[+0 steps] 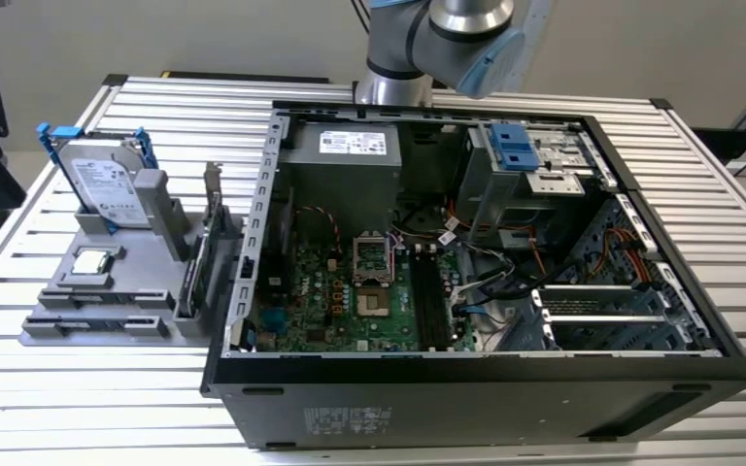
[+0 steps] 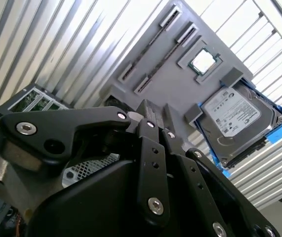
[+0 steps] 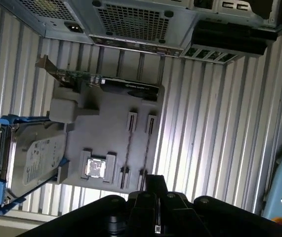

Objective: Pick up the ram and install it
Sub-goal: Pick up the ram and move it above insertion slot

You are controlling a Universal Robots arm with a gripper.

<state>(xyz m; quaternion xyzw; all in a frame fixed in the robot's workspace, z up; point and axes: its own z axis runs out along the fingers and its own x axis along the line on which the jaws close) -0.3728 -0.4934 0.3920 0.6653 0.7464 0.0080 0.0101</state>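
2 ram (image 3: 149,145) (image 2: 150,47) sticks stand edgewise in a grey holder (image 3: 106,128) on the tabletop (image 3: 205,123), well beyond the hand (image 3: 153,182) (image 2: 155,111), untouched. Hand clenched, grasping nothing.

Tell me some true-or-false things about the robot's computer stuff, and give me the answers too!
1. The hard drive sits in a blue frame. True.
2. The case is closed up. False: it is open, and the board inside shows.
3. The ram sits in the grey holder. True.
4. The gripper carries the hard drive. False: the hard drive rests in the holder, apart from the gripper.
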